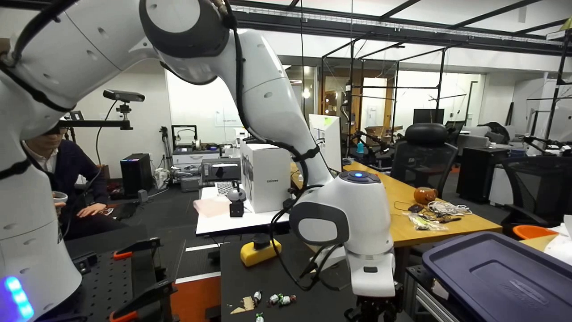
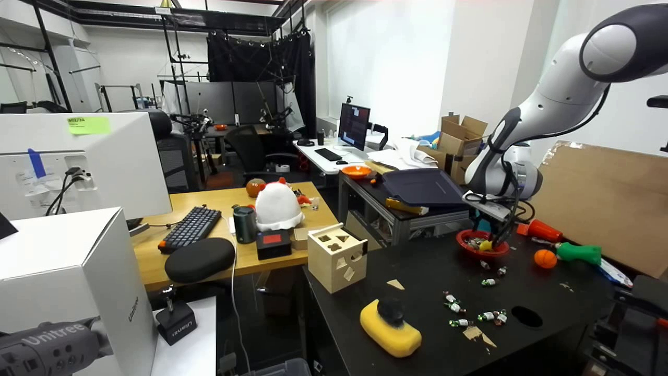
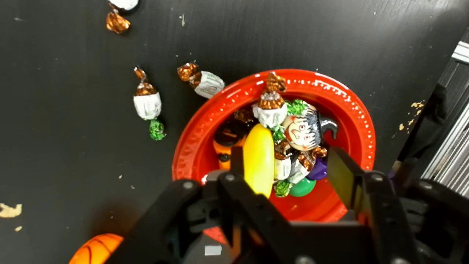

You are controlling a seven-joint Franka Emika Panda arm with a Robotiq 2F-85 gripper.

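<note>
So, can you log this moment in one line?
Claw: open; At: red bowl; Contents: yellow toy, wrapped candies, witch-faced toy; Nearby: toy basketball

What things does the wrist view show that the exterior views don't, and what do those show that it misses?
Wrist view only: a toy face with black hair, recognizable inside the red bowl, and the pincer with its jaws apart.

Exterior views only: a yellow block with a dark top in both, and a seated person in an exterior view.

Shared: wrapped candies throughout; the bowl, the yellow oblong thing in it and an orange ball also appear in an exterior view.
</note>
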